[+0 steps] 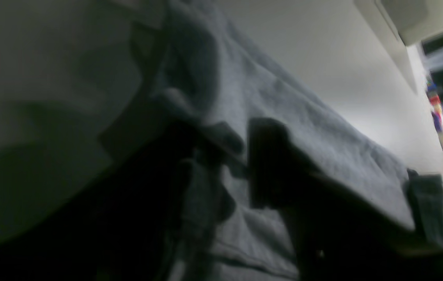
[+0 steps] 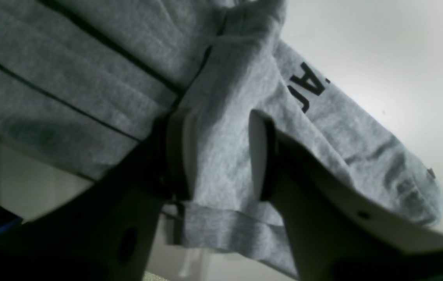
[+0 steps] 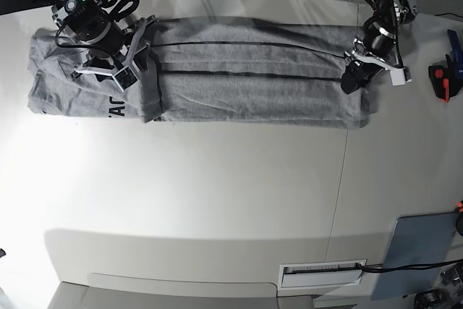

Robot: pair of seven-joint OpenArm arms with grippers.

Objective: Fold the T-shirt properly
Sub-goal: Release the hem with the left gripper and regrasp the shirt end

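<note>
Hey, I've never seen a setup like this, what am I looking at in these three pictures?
This is a two-armed robot folding a grey T-shirt on a white table. The base picture looks down from above. The other two come from cameras on the wrists, looking along each tool. The right tool hangs part open above the cloth, near the black lettering. The left tool sits at the shirt's other end with cloth bunched around it; that picture is too dark to tell whether it grips.
</note>
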